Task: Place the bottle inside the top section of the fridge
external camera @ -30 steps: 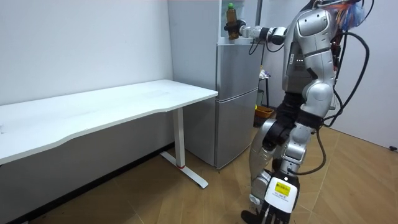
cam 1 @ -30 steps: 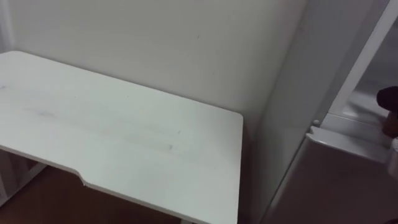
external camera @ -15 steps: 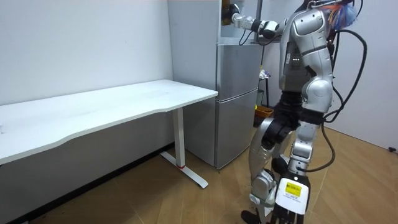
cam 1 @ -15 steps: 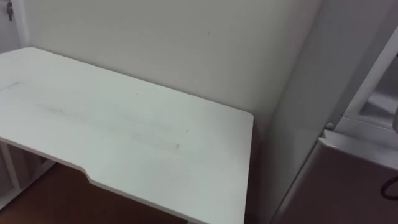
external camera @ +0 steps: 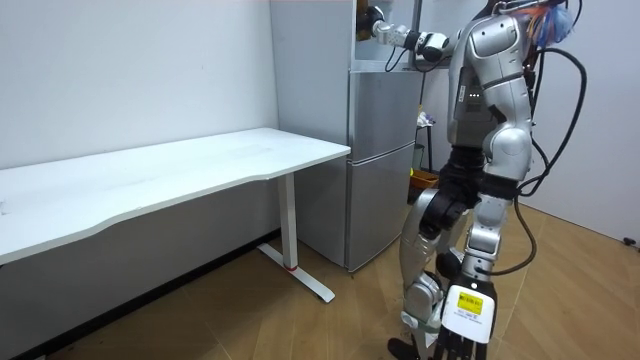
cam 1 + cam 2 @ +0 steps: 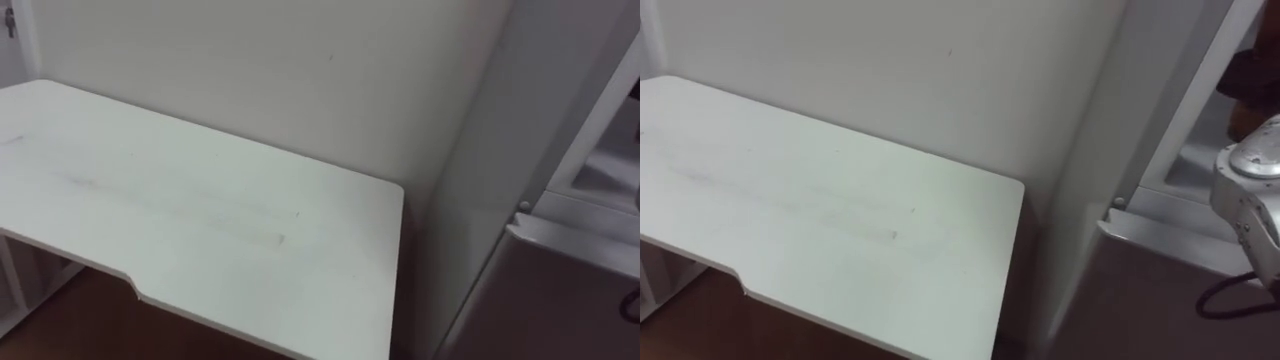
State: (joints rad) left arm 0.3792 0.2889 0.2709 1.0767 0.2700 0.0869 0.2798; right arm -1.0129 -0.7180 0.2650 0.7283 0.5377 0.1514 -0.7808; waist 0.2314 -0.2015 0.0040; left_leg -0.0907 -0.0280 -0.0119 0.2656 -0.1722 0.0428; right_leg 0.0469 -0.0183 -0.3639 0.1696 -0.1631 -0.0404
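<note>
I stand in front of the grey fridge (image 5: 380, 160) with my right arm stretched into its open upper compartment (image 6: 1185, 165). My right hand (image 5: 380, 28) is inside that compartment, shut on the brown bottle (image 6: 1241, 120). The fridge's side wall hides most of the bottle in the room view. In the right eye view the bottle and dark fingers show at the far right edge, above my grey forearm. My left hand (image 5: 440, 335) hangs low beside my legs, fingers straight down and holding nothing.
A long white table (image 6: 790, 200) stands against the wall to my left, its end close to the fridge's side wall (image 6: 1110, 120). A small yellow thing (image 5: 425, 180) sits on the floor behind the fridge. Open wooden floor lies around my feet.
A second ago the bottle was held in front of the fridge's top; my right arm has since carried it into the upper compartment. The eye view shifted a little.
</note>
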